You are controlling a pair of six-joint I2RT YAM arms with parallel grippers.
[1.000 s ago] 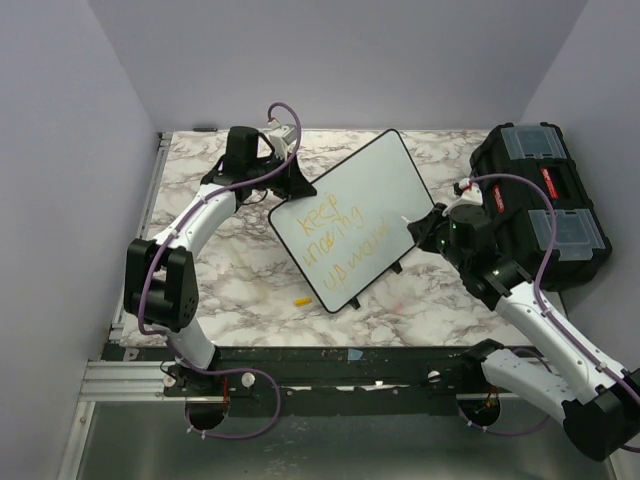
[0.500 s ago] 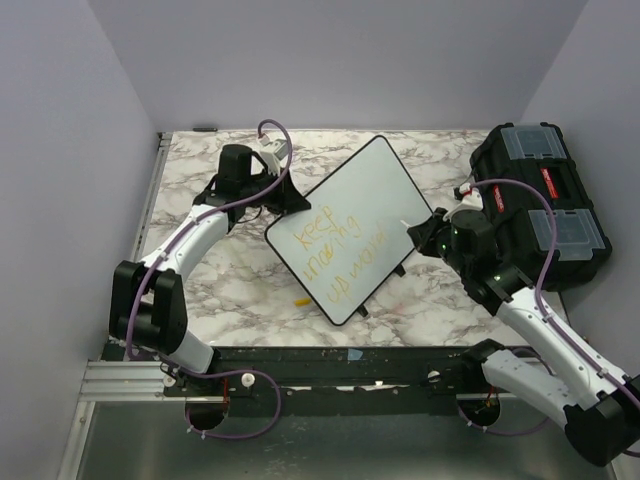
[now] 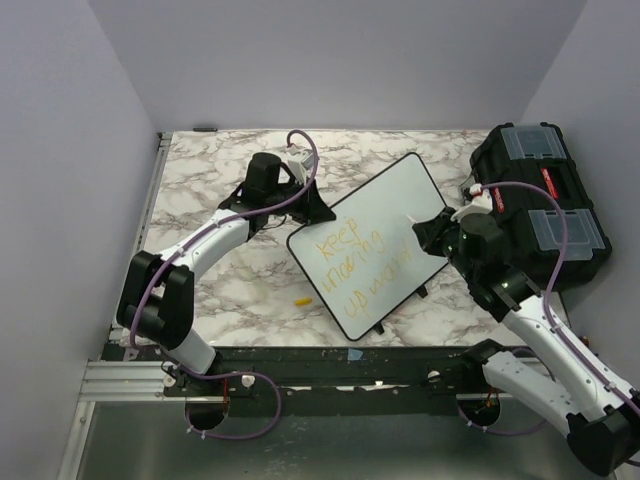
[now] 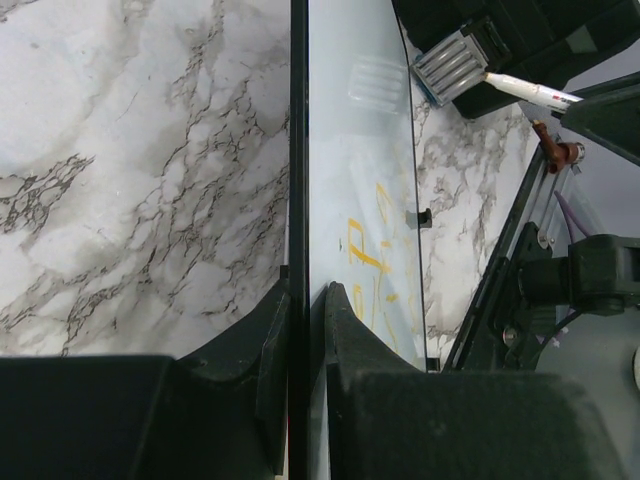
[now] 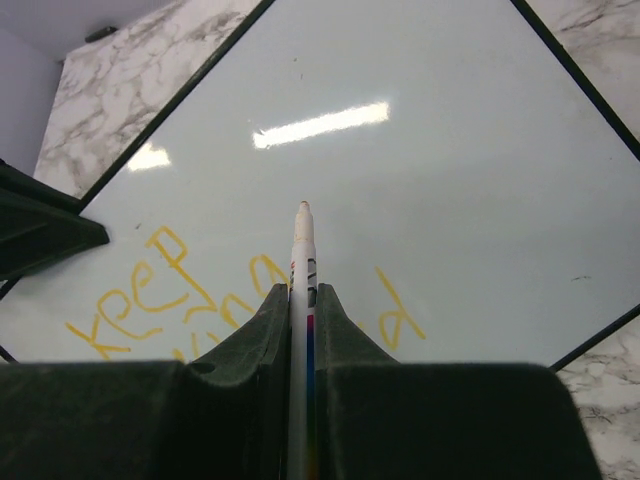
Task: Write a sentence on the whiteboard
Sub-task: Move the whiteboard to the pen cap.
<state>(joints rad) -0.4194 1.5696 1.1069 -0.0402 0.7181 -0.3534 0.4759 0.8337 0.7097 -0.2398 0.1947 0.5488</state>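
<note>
On the marble surface (image 3: pixel 200 190), the black-rimmed glossy white whiteboard (image 3: pixel 400 210) sits centrally, edge pinched in the left gripper's (image 4: pixel 300 340) near-shut jaws; pressure from the thin white marker (image 5: pixel 302 255) clamped in the right gripper's (image 5: pixel 300 330) could twist it loose.

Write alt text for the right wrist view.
A white marker clamped between two black fingers points across a glossy whiteboard, above yellow-orange writing that starts "keep". Marble table shows beyond the board's black rim.
</note>
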